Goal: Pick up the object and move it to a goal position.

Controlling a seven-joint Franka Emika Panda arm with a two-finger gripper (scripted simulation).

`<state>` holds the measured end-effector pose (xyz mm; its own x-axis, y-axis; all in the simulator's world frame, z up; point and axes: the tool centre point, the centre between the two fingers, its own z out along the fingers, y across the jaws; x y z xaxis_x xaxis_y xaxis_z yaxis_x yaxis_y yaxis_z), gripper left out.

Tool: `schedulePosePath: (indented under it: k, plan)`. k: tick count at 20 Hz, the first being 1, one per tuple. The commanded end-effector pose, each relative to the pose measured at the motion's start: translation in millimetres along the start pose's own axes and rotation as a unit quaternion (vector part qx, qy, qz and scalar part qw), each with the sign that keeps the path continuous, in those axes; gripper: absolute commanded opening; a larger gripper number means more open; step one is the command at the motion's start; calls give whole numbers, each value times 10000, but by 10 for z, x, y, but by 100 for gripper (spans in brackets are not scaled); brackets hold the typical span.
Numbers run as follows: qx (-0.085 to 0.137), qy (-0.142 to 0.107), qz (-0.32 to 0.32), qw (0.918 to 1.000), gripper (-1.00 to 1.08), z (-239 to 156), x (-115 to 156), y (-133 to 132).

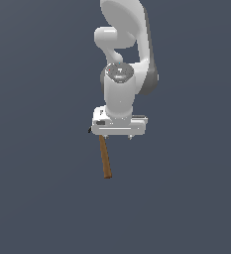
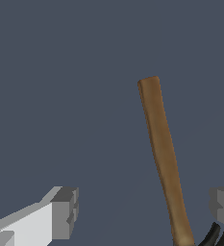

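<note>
- In the exterior view the brown wooden handle [image 1: 105, 158] lies on the flat grey floor [image 1: 37, 188], its far end hidden under the side of the gripper [image 1: 118, 134] toward the exterior view's left, its free end slanting slightly toward the exterior view's right.
- Just right of it in that view, the white arm [image 1: 124, 54] points straight down, the gripper hanging over the handle's upper end.
- In the wrist view one grey fingertip [image 2: 65, 211] sits well apart from the other fingertip [image 2: 222, 202], so the jaws stand wide open, holding nothing.
- The handle [image 2: 162, 153] runs between the two fingertips, closer to the second one and touching neither.
- A small dark part [image 2: 217, 235] shows beside the handle's near end; what it is cannot be told.
</note>
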<state>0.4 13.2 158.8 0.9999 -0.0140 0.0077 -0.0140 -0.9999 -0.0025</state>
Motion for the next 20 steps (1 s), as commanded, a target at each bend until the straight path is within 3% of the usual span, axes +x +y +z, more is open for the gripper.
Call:
schedulePosePath:
  k: [1, 11, 20]
  plan:
    - [0, 0, 0, 10000, 100, 0, 0, 0]
    - [26, 104, 310, 9995, 100, -218, 77, 201]
    - [11, 68, 146, 9999, 100, 74, -8, 398]
